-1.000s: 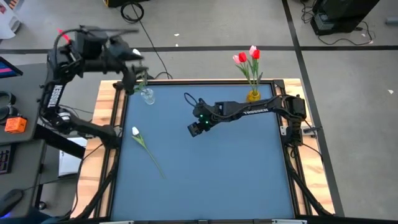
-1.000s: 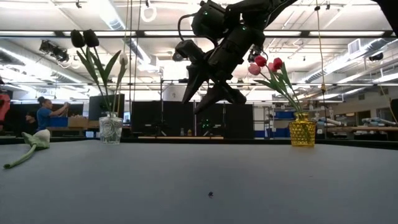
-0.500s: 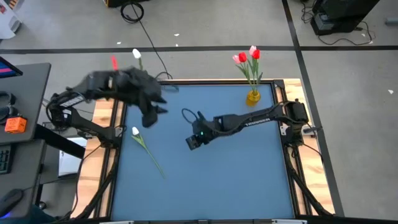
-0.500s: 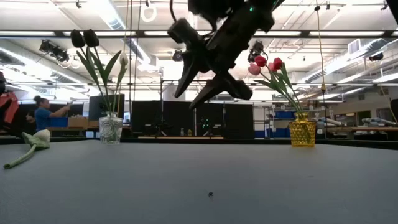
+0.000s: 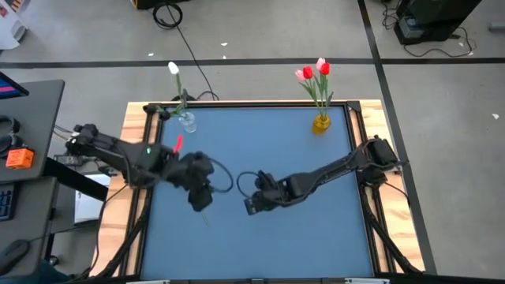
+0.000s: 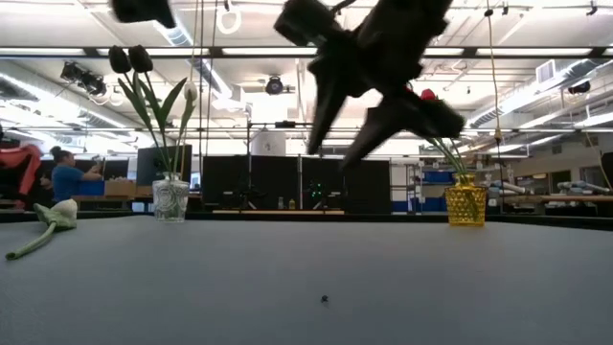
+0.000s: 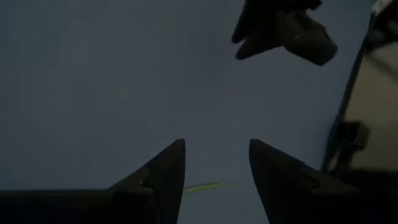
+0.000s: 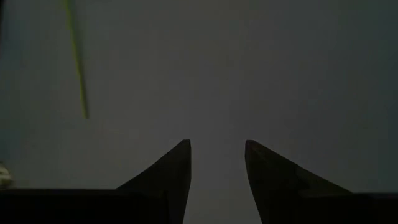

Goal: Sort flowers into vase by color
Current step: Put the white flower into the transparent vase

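Observation:
A white tulip [image 6: 56,217] lies flat on the blue table's left part. In the high view my left arm covers most of it. My left gripper [image 5: 199,200] hovers open above its green stem [image 7: 205,186], which shows between the fingers. My right gripper [image 5: 251,207] hangs open over the table's middle, and the stem's end [image 8: 76,59] lies off to one side of it. A clear vase [image 5: 187,122] at the far left edge holds dark tulips [image 6: 129,59] and a white one [image 5: 173,69]. A yellow vase [image 5: 321,122] at the far edge holds red and pink tulips [image 5: 314,72].
Black rails [image 5: 136,150] frame the blue table. The two grippers hang close to each other near the middle, and my right gripper [image 7: 281,28] shows ahead in the left wrist view. People [image 6: 67,174] stand in the room beyond the table. A desk [image 5: 28,142] stands left of the table.
My left arm has swung from the clear vase at the far left corner toward the near edge and the table's middle, and now hangs over the lying white tulip. My right gripper has moved toward the near edge. The tulip on the table has stayed put.

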Tool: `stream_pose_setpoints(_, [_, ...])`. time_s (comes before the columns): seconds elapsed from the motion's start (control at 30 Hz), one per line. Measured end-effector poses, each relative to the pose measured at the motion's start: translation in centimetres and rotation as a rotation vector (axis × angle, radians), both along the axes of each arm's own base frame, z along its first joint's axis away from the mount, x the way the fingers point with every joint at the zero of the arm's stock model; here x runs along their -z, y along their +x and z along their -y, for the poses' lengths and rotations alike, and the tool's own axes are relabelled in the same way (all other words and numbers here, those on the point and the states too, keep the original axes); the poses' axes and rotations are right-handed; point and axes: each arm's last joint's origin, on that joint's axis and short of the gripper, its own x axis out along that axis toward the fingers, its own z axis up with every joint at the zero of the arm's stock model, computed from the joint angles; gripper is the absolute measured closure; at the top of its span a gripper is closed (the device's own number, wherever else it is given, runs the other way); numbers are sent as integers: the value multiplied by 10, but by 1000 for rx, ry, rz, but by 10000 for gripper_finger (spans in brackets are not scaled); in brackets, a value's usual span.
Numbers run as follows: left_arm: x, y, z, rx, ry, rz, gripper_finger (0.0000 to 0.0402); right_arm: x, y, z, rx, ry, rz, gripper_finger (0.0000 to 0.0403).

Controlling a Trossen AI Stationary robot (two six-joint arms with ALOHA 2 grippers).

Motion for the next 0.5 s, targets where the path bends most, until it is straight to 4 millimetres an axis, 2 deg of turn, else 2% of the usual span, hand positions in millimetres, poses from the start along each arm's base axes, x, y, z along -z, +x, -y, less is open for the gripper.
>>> stream_pose_setpoints(0.17, [28,-6,32,-264,-127,67,219,5,-12,-7,-20,-26,-106,243])
stream_pose_setpoints(0.27, [43,-15,45,-456,-162,110,219,7,-19,-6,-31,-7,-198,243])
stream_pose_setpoints(0.37, [62,-23,50,-615,-175,136,219,9,-25,-4,-88,23,-276,243])
stream_pose_setpoints(0.5, [96,-33,47,-767,-180,95,219,10,-30,-4,-213,20,-336,243])
